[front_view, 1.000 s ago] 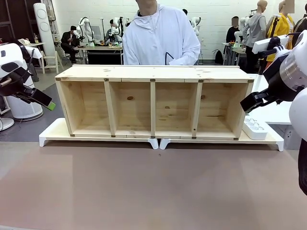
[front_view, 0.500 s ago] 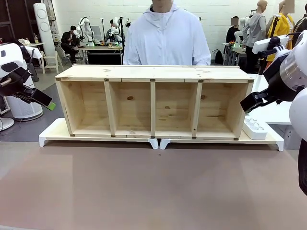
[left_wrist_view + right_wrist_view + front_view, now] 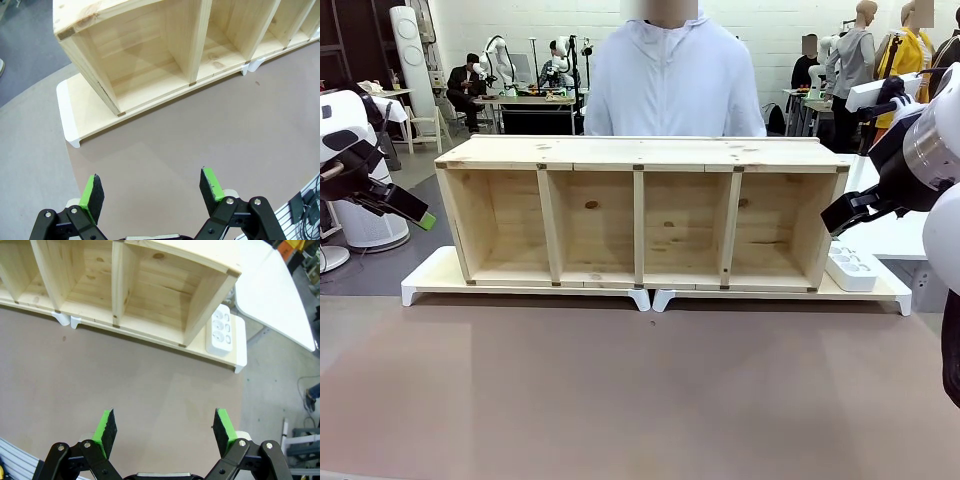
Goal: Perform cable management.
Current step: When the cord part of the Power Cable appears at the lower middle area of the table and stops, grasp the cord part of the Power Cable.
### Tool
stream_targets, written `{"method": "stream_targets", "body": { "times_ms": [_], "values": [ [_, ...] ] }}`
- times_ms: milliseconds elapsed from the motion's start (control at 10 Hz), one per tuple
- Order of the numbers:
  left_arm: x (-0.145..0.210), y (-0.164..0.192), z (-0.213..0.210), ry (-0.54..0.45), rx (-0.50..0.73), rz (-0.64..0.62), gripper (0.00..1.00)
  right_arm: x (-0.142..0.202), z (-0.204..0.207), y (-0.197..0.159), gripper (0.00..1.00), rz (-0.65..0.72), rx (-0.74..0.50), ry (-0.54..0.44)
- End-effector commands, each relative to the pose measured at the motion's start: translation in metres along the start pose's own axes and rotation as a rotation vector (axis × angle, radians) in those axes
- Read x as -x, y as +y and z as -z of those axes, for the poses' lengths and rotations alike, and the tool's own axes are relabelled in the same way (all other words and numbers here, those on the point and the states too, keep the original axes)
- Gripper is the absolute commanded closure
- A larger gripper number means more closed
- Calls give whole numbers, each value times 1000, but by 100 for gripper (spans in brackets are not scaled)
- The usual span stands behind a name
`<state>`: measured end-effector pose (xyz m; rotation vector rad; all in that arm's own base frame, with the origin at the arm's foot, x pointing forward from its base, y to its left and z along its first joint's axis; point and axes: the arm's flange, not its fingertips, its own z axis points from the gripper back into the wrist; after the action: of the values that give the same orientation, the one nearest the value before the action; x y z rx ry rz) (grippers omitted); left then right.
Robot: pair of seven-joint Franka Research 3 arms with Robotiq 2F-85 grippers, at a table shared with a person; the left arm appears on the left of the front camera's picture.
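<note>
The cable is out of view, hidden somewhere behind the wooden shelf (image 3: 640,152). A white power strip (image 3: 853,268) lies on the white base board just right of the shelf's right end, also seen as the power strip (image 3: 221,331). My left gripper (image 3: 151,185) hangs open over bare brown table before the shelf's left end; from the front the left gripper (image 3: 415,213) sits high at the far left. My right gripper (image 3: 165,424) is open above the table near the shelf's right end; the right gripper (image 3: 835,218) hovers short of the strip. Neither holds anything.
The long shelf has several open compartments and rests on two white base boards (image 3: 430,280) across the table's far half. A person in a white hooded jacket (image 3: 675,90) stands behind it. A white side table (image 3: 272,295) lies beyond the right end.
The person has straightened up and shifted a little right; the black cable loop seen by their hand a second ago has dropped out of sight behind the shelf. Both arms are still.
</note>
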<state>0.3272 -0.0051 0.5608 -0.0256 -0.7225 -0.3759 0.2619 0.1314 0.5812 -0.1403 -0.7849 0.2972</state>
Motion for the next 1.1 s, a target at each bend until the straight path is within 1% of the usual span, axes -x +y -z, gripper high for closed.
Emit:
{"method": "stream_targets", "body": {
  "times_ms": [0, 1000],
  "values": [
    [0, -1, 0, 1, 2, -15, 0, -1, 3, -2, 0, 4, 2, 0],
    [0, -1, 0, 1, 2, -15, 0, -1, 3, -2, 0, 4, 2, 0]
  ]
}}
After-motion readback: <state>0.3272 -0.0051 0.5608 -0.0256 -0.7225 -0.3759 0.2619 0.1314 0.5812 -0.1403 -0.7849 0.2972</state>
